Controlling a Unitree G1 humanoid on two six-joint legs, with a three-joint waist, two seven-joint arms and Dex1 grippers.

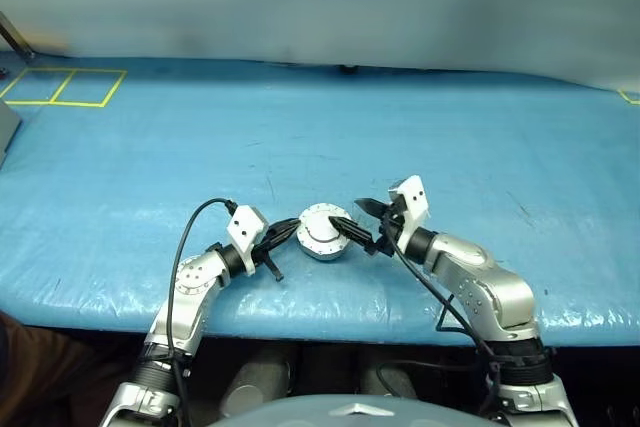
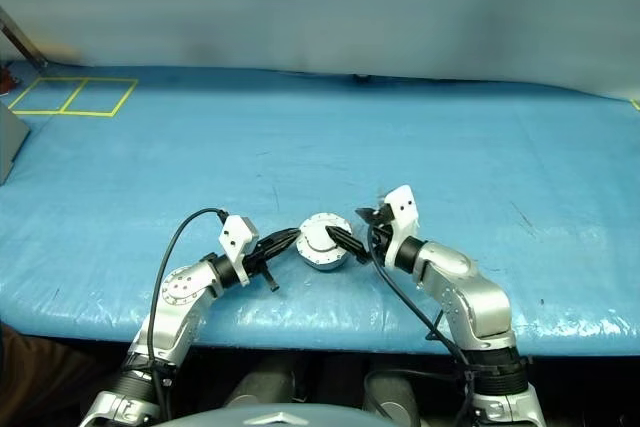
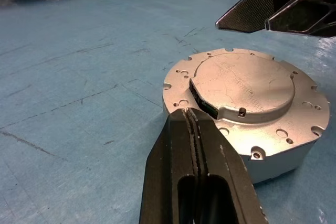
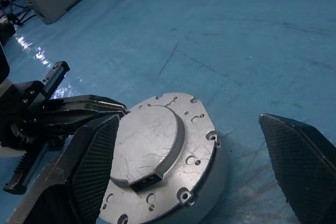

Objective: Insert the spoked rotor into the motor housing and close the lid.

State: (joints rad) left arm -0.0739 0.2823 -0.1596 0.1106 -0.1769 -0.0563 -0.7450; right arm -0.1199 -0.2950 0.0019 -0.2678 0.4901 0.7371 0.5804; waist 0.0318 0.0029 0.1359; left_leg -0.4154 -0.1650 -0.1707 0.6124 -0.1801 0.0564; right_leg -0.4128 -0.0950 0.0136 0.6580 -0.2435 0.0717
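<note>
Motor housing (image 1: 322, 232) sits on the blue table cover (image 1: 400, 127) near the front edge, between my two grippers, and the lid (image 1: 321, 228) lies flat on top of it, so the windings inside are covered. From the head camera, my left gripper (image 1: 290, 230) comes from the left with its two black fingers pressed together, and their tip reaches the left side of the housing. My right gripper (image 1: 362, 222) comes from the right; one finger lies over the right edge of the housing and the other finger stands apart from it, farther back, so the jaws are spread wide and nothing is between them. Yellow tape squares (image 1: 62, 87) are on the cover far at the back left. In the left wrist view, my left fingers (image 3: 194, 166) are closed on each other with no object held, and the tip is at the rim of the housing (image 3: 273, 158), just beside a small dark notch in the raised round centre of the lid (image 3: 247, 85); one finger of the right gripper hangs just above the far side. In the right wrist view, my right fingers (image 4: 92, 163) are wide apart, one over the top of the housing (image 4: 207, 182) and the other out over the cover beside it, not pressing it, and the closed left gripper (image 4: 94, 106) points at the lid (image 4: 149, 142) from the other side. I cannot see the spoked rotor under the lid.
</note>
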